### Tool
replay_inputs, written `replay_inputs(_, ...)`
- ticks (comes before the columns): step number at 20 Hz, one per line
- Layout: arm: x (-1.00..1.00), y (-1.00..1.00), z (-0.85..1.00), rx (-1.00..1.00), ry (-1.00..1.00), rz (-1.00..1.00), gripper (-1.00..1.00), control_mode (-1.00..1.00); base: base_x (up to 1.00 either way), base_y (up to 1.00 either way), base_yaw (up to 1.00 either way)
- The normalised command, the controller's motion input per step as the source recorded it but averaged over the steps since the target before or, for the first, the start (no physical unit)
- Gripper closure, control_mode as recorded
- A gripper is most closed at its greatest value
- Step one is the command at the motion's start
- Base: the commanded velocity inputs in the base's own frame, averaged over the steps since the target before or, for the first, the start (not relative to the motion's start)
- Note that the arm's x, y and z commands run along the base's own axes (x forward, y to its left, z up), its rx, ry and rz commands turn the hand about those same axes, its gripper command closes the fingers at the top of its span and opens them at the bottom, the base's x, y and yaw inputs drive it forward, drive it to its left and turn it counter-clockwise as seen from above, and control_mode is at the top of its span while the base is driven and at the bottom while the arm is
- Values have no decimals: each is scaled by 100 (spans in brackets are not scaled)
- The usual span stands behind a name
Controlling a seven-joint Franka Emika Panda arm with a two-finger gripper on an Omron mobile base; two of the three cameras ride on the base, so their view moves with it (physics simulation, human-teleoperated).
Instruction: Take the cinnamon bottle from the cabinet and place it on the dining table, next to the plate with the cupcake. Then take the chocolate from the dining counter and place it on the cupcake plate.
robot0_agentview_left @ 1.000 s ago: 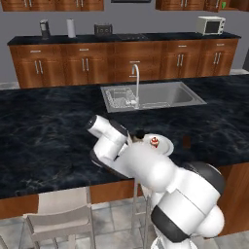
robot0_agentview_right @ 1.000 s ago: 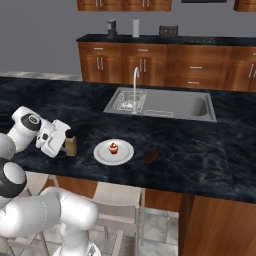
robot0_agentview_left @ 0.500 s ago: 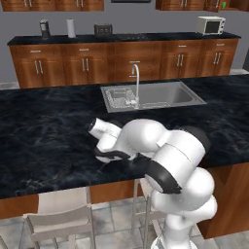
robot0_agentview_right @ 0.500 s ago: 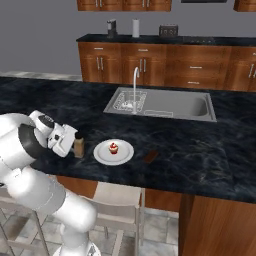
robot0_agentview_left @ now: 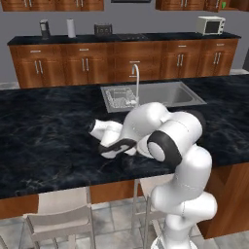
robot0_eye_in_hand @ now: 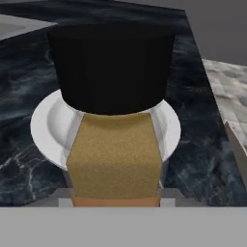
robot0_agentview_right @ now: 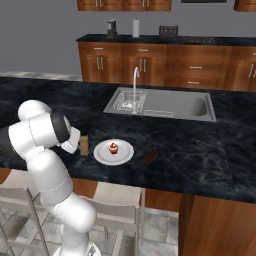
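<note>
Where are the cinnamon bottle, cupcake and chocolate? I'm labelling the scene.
cinnamon bottle [robot0_eye_in_hand: 114, 159]: hand view, tan body.
cupcake [robot0_agentview_right: 114, 148]: right base view, red wrapper.
chocolate [robot0_agentview_right: 150, 156]: right base view, middle of the flat piece.

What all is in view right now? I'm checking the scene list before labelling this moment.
cinnamon bottle: one, tan body, black cap, close before the hand camera, left of the plate on the dining table
plate: one, white, near the front edge of the dining table
cupcake: one, red wrapper, on the plate
chocolate: one, dark brown, on the table right of the plate
sink: one, grey, set in the table, with a faucet
microwave: one, white, back counter
stools: pale, at the table's front
gripper: one, white, shut on the cinnamon bottle
</note>
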Motion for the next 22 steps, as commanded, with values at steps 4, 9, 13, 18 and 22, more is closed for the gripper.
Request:
replay_inputs(4,35,30,-34,0,-2,0,100,-100,0,0,0)
replay_inputs(9,18,41,-42,0,-9,0,100,-100,0,0,0)
replay_inputs(13,11,21,-36,-5,-17,0,100,-100,0,0,0)
replay_inputs(18,0,10,-39,-7,-18,0,100,-100,0,0,0)
replay_inputs(22,-6,14,-42,-1,-19,-3,100,-100,0,0,0)
